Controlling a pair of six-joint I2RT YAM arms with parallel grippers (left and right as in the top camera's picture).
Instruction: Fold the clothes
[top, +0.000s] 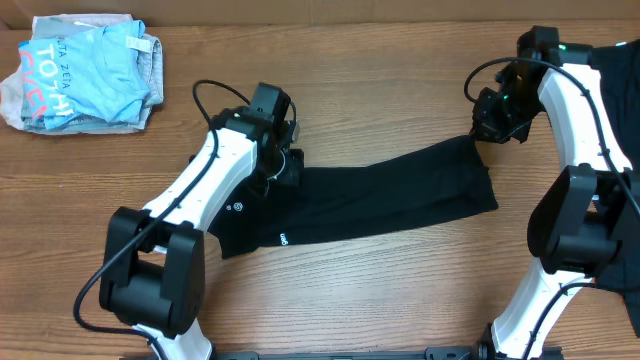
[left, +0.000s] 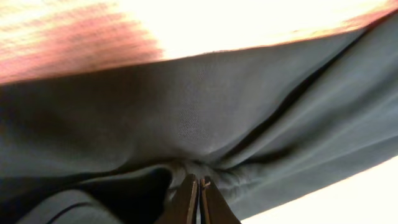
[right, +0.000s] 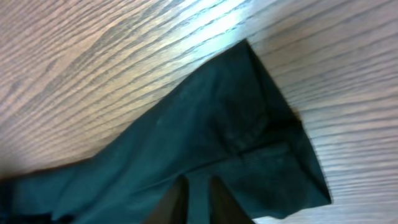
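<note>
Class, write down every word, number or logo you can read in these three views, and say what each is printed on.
"ZETA": small white print on the light blue shirt, as best it reads; the letters before it are unclear.
Larger white and red lettering on the same shirt: creased and folded, not readable for certain.
On the black T-shirt, two small white marks: too small to read.
Both wrist views: no text.

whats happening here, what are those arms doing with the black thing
Two robot arms are partway through folding a black T-shirt that lies as a long strip on the wooden table. The left jaws are pinched shut on bunched fabric near its left end, and the right jaws are still slightly open over its right end. A pile of folded light clothes sits at the table's far left corner.
</note>
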